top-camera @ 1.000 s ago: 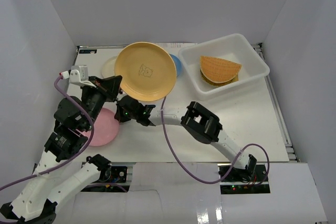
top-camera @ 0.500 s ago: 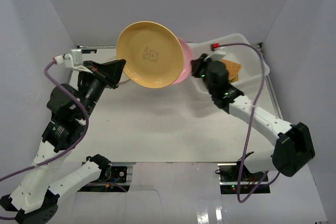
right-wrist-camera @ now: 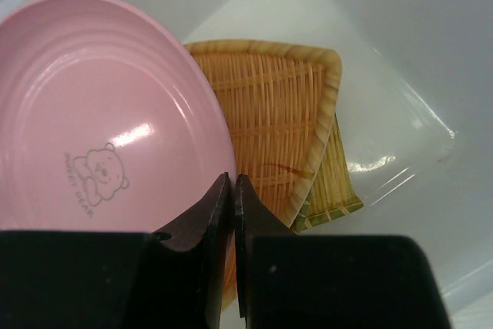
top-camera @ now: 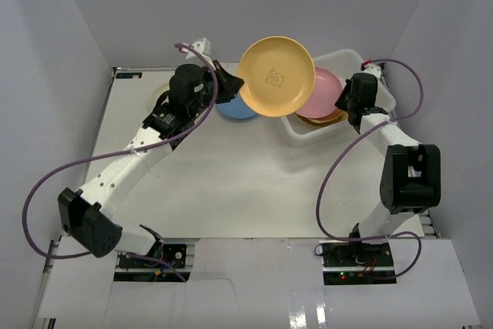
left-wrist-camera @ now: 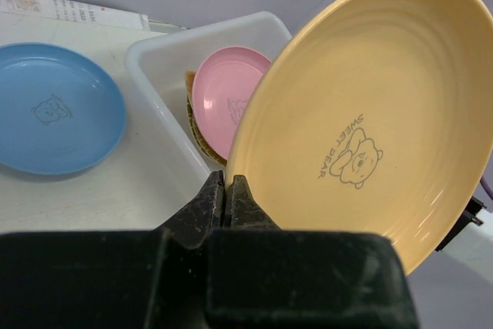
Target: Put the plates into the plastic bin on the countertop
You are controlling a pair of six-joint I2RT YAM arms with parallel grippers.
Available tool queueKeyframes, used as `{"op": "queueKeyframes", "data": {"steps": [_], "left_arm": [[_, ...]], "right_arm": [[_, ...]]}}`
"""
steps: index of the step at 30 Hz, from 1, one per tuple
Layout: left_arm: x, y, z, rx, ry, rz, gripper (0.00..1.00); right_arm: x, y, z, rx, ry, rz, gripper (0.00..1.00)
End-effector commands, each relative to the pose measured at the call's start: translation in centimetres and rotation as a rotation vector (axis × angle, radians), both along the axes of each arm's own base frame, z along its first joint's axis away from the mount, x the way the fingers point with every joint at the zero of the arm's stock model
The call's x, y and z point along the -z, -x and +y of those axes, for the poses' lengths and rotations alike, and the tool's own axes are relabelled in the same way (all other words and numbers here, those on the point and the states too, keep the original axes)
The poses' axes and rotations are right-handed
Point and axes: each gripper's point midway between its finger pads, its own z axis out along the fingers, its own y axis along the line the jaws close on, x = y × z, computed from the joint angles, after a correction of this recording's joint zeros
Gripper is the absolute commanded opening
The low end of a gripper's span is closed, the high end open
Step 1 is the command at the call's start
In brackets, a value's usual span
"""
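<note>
Lowering pink plate (right-wrist-camera: 100,113), pinched in right claw (right-wrist-camera: 233,182), onto woven trays (right-wrist-camera: 269,113) inside plastic bin (right-wrist-camera: 377,105). Clamping yellow plate (left-wrist-camera: 362,113) in left claw (left-wrist-camera: 228,186), raised at bin's rim. Next, probably: release pink, then bring yellow in.

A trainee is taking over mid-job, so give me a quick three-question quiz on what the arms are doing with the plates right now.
1. True or false: the left gripper is shut on the rim of the orange-yellow plate.
2. Which plate does the right gripper hold at the plastic bin? A blue, B pink, C cream.
3. Fill in: the blue plate lies on the ____, outside the bin.
Key: 1 true; 2 B, the pink plate; 3 countertop.
</note>
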Motion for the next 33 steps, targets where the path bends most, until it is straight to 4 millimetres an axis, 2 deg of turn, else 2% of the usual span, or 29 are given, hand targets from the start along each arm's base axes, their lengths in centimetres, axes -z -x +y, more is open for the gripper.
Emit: {"op": "queueKeyframes", "data": {"steps": [1,3,4,5,6,8,9,10,11,12,13,14,15,16,17,18,19,20,21,22,23,24,25,26,28,29,30,33], "left_arm": [[-4.1,-1.2,-2.0,0.03,0.096,-0.073,0.0],[-2.8,-3.0,-3.8,0.029,0.076,-0.051,0.0],[-2.5,-3.7,-4.1,0.015,0.069,-0.049,0.0],[-1.5,-4.9,-5.4,0.015,0.052,-0.034,0.0],[-0.8,-5.7,-6.0,0.012,0.041,-0.025,0.0],[0.6,-7.2,-7.1,0.013,0.027,-0.003,0.0],[2.0,-8.7,-8.3,0.013,0.009,0.022,0.0],[2.7,-9.2,-9.1,0.028,0.001,0.033,0.0],[3.4,-9.7,-9.9,0.04,-0.006,0.044,0.0],[4.8,-10.7,-11.1,0.053,-0.018,0.069,0.0],[5.5,-10.8,-12.2,0.069,-0.023,0.081,0.0],[6.2,-11.0,-13.0,0.087,-0.028,0.093,0.0],[7.6,-11.5,-14.2,0.104,-0.037,0.115,0.0],[8.2,-11.7,-14.8,0.116,-0.029,0.128,0.0],[8.7,-11.4,-15.7,0.157,-0.025,0.14,0.0],[8.7,-11.7,-16.3,0.161,-0.021,0.14,0.0],[10.7,-12.2,-17.0,0.164,-0.036,0.167,0.0],[11.2,-12.4,-17.4,0.166,-0.04,0.172,0.0],[11.7,-12.7,-17.8,0.165,-0.041,0.178,0.0],[11.0,-13.1,-18.2,0.166,-0.024,0.164,0.0],[12.4,-13.6,-18.7,0.164,-0.027,0.181,0.0],[12.6,-14.1,-19.0,0.155,-0.025,0.177,0.0],[11.1,-14.5,-19.5,0.155,-0.004,0.145,0.0],[12.9,-15.0,-20.1,0.152,-0.015,0.159,0.0],[13.2,-15.4,-20.7,0.162,0.002,0.163,0.01],[14.0,-15.8,-21.1,0.164,0.004,0.168,0.12],[14.3,-15.8,-21.3,0.168,0.009,0.176,0.42],[13.9,-16.0,-21.0,0.165,0.003,0.162,0.79]], "right_arm": [[-2.7,-2.4,0.2,-0.035,-0.072,-0.069,0.08],[-1.6,-2.9,-0.3,-0.022,-0.097,-0.036,0.09],[-1.9,-3.1,-0.3,-0.021,-0.099,-0.036,0.12],[-1.6,-2.9,-0.3,-0.023,-0.1,-0.021,0.17],[-1.8,-2.8,-0.2,-0.027,-0.102,-0.02,0.33],[-2.0,-2.2,-0.2,-0.036,-0.108,-0.017,0.51],[-3.3,-1.8,-0.2,-0.036,-0.115,-0.042,0.65],[-4.0,-1.5,-0.3,-0.032,-0.123,-0.055,0.74],[-4.6,-1.1,-0.6,-0.025,-0.13,-0.054,0.81],[-6.3,-0.6,-0.4,-0.035,-0.144,-0.079,0.85],[-7.3,-0.2,-0.3,-0.036,-0.148,-0.093,0.86],[-8.1,0.1,-2.5,0.011,-0.144,-0.109,0.86],[-9.5,1.6,-3.1,0.032,-0.155,-0.12,0.85],[-10.2,2.5,-4.4,0.063,-0.164,-0.141,0.84],[-9.0,3.7,-5.0,0.083,-0.17,-0.123,0.84],[-10.9,5.1,-5.5,0.099,-0.166,-0.178,0.82],[-11.2,6.0,-6.1,0.119,-0.156,-0.189,0.81],[-11.3,6.8,-7.1,0.145,-0.151,-0.2,0.81],[-11.5,8.1,-7.2,0.147,-0.148,-0.22,0.8],[-11.7,8.7,-7.3,0.149,-0.146,-0.228,0.8],[-11.8,9.1,-7.3,0.145,-0.147,-0.235,0.8],[-11.9,9.9,-7.0,0.136,-0.151,-0.245,0.8],[-12.4,10.1,-6.2,0.099,-0.167,-0.259,0.8],[-12.6,10.4,-5.5,0.06,-0.182,-0.266,0.8],[-14.0,10.9,-3.9,-0.018,-0.215,-0.316,0.8],[-14.8,11.3,-3.3,-0.041,-0.231,-0.339,0.8],[-15.2,11.4,-2.7,-0.076,-0.239,-0.348,0.81],[-15.9,11.4,-1.8,-0.131,-0.235,-0.351,0.82]]}}
